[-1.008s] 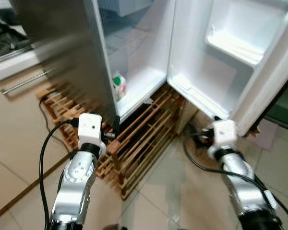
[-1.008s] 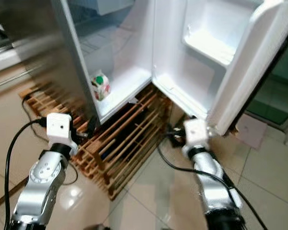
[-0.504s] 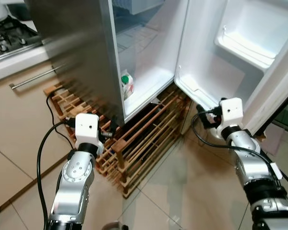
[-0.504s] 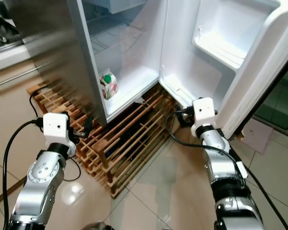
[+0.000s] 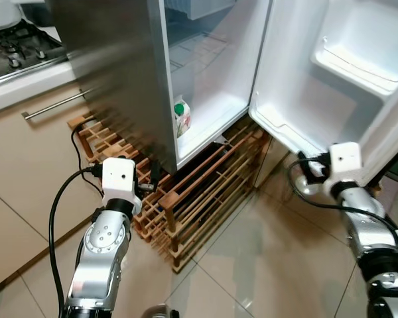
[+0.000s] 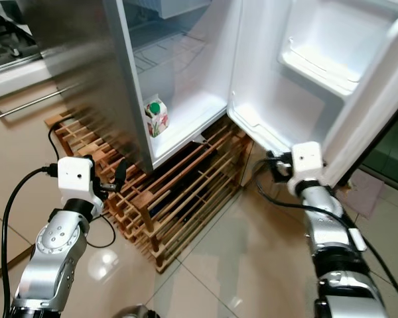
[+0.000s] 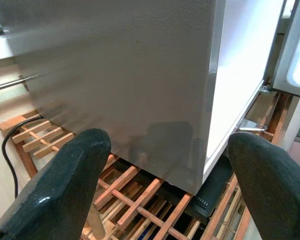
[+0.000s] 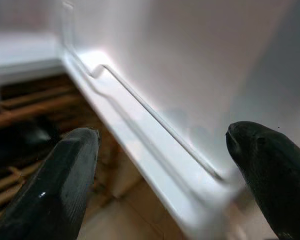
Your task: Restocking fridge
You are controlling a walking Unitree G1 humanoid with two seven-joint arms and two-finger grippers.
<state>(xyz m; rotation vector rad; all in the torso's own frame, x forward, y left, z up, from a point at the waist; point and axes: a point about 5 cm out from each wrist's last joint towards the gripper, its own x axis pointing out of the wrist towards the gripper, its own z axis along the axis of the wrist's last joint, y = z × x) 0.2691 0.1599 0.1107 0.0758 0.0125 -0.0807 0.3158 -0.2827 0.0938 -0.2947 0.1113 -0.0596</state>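
Note:
The fridge [image 5: 126, 79] stands with its door [image 5: 295, 79] swung wide. A small carton with a green cap [image 5: 182, 116] sits on the fridge's bottom floor near the front edge. My left gripper [image 5: 152, 180] hovers low in front of the steel side's bottom corner, fingers [image 7: 65, 180] spread open with nothing between them. My right gripper [image 5: 306, 169] is close under the open door's lower edge, near its bottom shelf rail [image 8: 140, 107]. It is also open and holds nothing.
A wooden slatted rack [image 5: 205, 185] lies under and in front of the fridge. A counter with a gas hob [image 5: 20, 53] and a cabinet with a bar handle [image 5: 56, 105] stand at the left. A door bin [image 5: 355, 63] juts from the door. Tiled floor [image 5: 265, 265] spreads ahead.
The view has shifted as I moved. My right gripper has slid to the right along the underside of the door. The left arm has kept its place by the fridge corner.

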